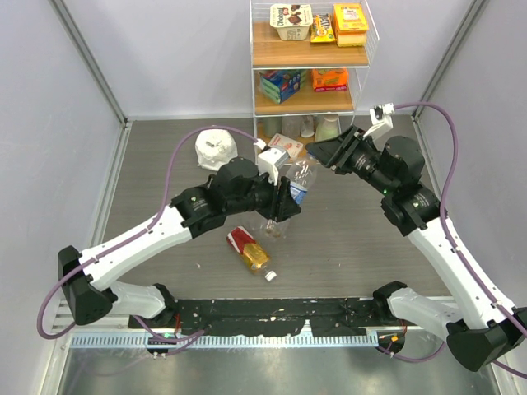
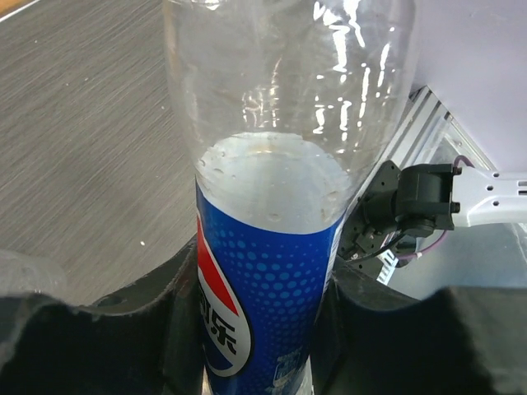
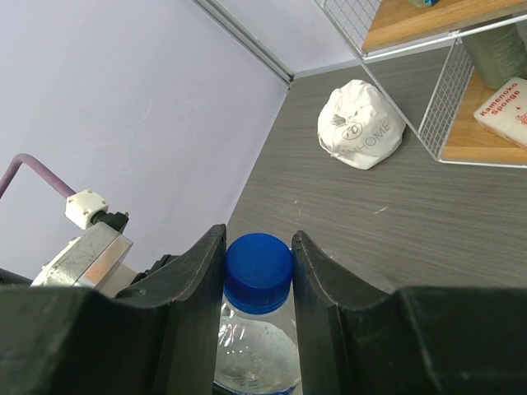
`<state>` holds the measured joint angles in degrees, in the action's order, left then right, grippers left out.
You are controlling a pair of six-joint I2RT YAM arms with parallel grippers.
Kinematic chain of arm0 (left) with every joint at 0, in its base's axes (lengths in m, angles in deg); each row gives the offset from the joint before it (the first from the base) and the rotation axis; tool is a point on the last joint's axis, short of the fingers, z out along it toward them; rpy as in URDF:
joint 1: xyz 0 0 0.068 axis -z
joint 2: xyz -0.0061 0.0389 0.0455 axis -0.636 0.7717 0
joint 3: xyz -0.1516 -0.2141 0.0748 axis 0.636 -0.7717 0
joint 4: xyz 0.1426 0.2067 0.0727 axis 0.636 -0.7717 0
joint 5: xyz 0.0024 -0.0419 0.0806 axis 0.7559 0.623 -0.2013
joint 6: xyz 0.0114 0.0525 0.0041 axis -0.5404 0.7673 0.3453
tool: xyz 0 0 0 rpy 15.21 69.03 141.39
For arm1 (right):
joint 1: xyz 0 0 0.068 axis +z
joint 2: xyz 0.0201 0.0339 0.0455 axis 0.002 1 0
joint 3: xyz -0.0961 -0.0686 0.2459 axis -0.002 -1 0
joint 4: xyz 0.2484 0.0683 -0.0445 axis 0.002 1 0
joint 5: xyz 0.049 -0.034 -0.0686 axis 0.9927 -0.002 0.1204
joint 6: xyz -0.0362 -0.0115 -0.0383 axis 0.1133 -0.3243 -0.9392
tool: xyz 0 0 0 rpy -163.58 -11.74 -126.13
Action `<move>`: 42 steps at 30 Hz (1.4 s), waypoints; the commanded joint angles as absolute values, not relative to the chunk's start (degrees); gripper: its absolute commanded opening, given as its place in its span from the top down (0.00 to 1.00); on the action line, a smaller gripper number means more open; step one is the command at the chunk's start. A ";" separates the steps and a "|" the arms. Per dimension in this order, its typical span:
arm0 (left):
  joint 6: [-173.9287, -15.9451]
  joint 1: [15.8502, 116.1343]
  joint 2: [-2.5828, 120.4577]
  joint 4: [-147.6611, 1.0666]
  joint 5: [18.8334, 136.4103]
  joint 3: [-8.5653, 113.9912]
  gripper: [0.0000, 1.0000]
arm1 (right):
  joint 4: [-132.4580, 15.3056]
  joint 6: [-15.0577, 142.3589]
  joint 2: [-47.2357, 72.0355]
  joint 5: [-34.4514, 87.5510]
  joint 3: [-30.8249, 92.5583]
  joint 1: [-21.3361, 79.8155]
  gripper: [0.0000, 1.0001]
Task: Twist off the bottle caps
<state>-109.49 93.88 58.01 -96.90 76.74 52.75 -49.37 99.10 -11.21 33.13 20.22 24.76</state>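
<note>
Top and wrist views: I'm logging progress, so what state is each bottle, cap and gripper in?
Blue-label bottle, capped, gripped at its label.
Blue cap, on the neck.
Left gripper, shut on blue-label bottle.
Right gripper, shut on blue cap.
Amber bottle, lying on its side, white cap at its mouth.
Clear bottle, mostly hidden, state unclear.

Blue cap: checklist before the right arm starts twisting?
1. Right pincer centred on the blue cap: ok, a finger against each side.
2. Left pincer clamps the blue-label bottle: ok, the label sits between its fingers.
3. Grip firm enough to stop the bottle spinning: cannot tell.
4. Cap seated on the neck, not yet off: ok.
5. Space around the bottle: ok, the amber bottle lies apart on the table, nearer the bases.
</note>
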 commanded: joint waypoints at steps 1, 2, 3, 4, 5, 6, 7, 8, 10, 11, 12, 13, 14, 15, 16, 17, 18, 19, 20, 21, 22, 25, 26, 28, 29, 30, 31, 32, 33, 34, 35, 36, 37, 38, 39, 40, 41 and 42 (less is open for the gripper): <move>-108.58 93.99 55.08 -96.14 76.65 54.02 0.63 | -54.16 98.67 -12.08 36.65 19.83 24.72 0.98; -108.67 93.98 54.64 -96.40 76.74 54.11 0.67 | -54.60 98.41 -12.17 37.18 19.66 24.72 0.98; -108.76 94.07 54.29 -97.10 76.66 54.11 0.70 | -55.21 98.06 -12.17 38.32 19.66 24.90 0.98; -108.76 94.07 54.02 -98.50 76.57 54.72 0.73 | -55.56 97.71 -12.17 39.03 19.48 24.90 0.98; -108.76 94.07 53.85 -99.82 76.92 55.25 0.75 | -56.18 97.44 -12.08 40.34 19.57 24.81 0.98; -108.58 94.07 53.58 -100.79 77.27 55.69 0.76 | -56.53 97.09 -12.08 41.66 19.66 24.81 0.99; -108.49 94.07 53.41 -101.85 77.88 56.04 0.78 | -57.58 96.83 -12.08 42.72 19.66 24.81 0.98; -108.41 94.07 53.06 -102.55 78.58 56.22 0.80 | -58.02 96.39 -11.99 44.29 19.74 24.81 0.99; -108.41 94.07 52.27 -103.26 80.16 55.96 0.82 | -60.47 96.30 -12.08 46.93 19.66 24.81 0.98; -108.49 94.07 51.65 -103.18 81.04 55.61 0.84 | -61.01 96.30 -12.17 47.82 19.40 24.81 0.98; -108.76 94.07 51.21 -102.74 82.09 54.91 0.86 | -62.58 96.39 -12.34 49.83 19.22 24.81 0.98; -109.37 94.07 50.34 -102.39 82.89 54.38 0.88 | -63.64 96.73 -12.60 50.80 18.69 24.81 0.98; -110.07 94.07 49.63 -101.51 83.85 53.59 0.90 | -65.48 97.09 -12.95 52.81 18.34 24.90 0.98; -110.77 94.07 49.02 -100.37 84.91 52.45 0.93 | -66.89 97.70 -13.13 53.79 17.55 24.81 0.99; -111.48 94.07 48.05 -99.14 86.57 51.57 0.95 | -68.82 98.05 -13.48 55.63 17.29 24.90 0.98; -112.44 94.07 47.26 -96.96 87.72 50.52 0.96 | -69.80 98.67 -13.66 56.60 16.67 24.81 0.98; -113.41 94.07 46.47 -95.37 89.30 49.37 0.97 | -71.72 98.76 -14.10 58.18 16.49 24.81 0.99; -114.29 94.07 45.59 -93.26 90.53 48.41 0.98 | -72.61 99.37 -14.27 59.07 16.06 24.81 0.98; -115.25 93.99 44.80 -91.07 91.93 47.35 0.98 | -74.18 99.64 -14.71 60.64 15.97 24.81 0.98; -115.96 93.98 44.01 -89.13 93.34 46.47 0.99 | -74.90 100.16 -14.98 61.35 15.70 24.81 0.98; -116.57 94.16 43.39 -87.02 94.75 45.59 1.00 | -76.82 100.43 -15.41 63.19 15.53 24.81 0.98; -118.68 94.07 41.98 -81.92 98.97 43.74 1.00 | -79.21 101.13 -16.12 66.97 15.52 24.81 0.99; -119.39 94.07 41.72 -80.60 100.37 43.39 1.00 | -79.73 101.13 -16.56 67.33 15.53 24.81 0.98; -121.23 94.07 41.54 -77.61 102.92 42.69 1.00 | -79.74 100.78 -17.44 68.21 16.05 24.81 0.98; -122.20 94.07 41.80 -76.21 104.24 42.51 1.00 | -79.82 100.61 -17.96 68.91 16.23 24.81 0.98; -123.42 94.07 41.89 -74.19 105.82 42.33 1.00 | -79.91 100.43 -18.05 69.35 16.66 24.81 0.98; -124.57 94.07 42.06 -72.60 107.40 42.07 1.00 | -80.09 100.52 -18.58 70.23 16.93 24.81 0.99; -125.71 94.07 42.33 -70.67 108.81 41.81 1.00 | -80.09 100.60 -18.76 70.58 17.37 24.81 0.98; -126.76 94.07 42.42 -68.48 110.22 41.54 1.00 | -80.44 100.78 -19.02 71.46 17.63 24.81 0.99; -127.91 94.07 42.51 -66.63 111.27 41.28 1.00 | -80.70 101.22 -19.20 71.90 17.98 24.81 0.98; -128.96 94.07 42.68 -64.70 112.50 40.75 1.00 | -81.14 101.31 -19.37 72.78 18.16 24.81 0.98; -129.84 93.99 42.86 -62.94 113.30 40.57 1.00 | -81.32 101.66 -19.46 73.05 18.51 24.81 0.98; -130.72 94.07 42.94 -61.27 114.44 40.05 1.00 | -81.23 101.75 -19.64 73.31 18.69 24.81 0.98; -131.43 94.07 42.95 -59.86 114.88 39.78 1.00 | -81.23 101.92 -19.64 73.57 19.04 24.72 0.98; -131.78 94.07 42.86 -58.71 115.24 39.52 1.00 | -80.97 101.92 -19.38 74.10 19.30 24.90 0.98; -131.96 94.07 42.86 -58.18 115.33 39.52 1.00 | -80.88 102.18 -19.20 74.63 19.83 24.90 0.98; -131.87 93.99 42.77 -58.09 115.33 39.52 1.00 | -80.79 102.19 -18.94 74.81 20.01 24.81 0.98; -131.87 94.07 42.86 -58.09 115.33 39.43 1.00 | -80.71 102.27 -18.85 74.89 20.27 24.90 0.98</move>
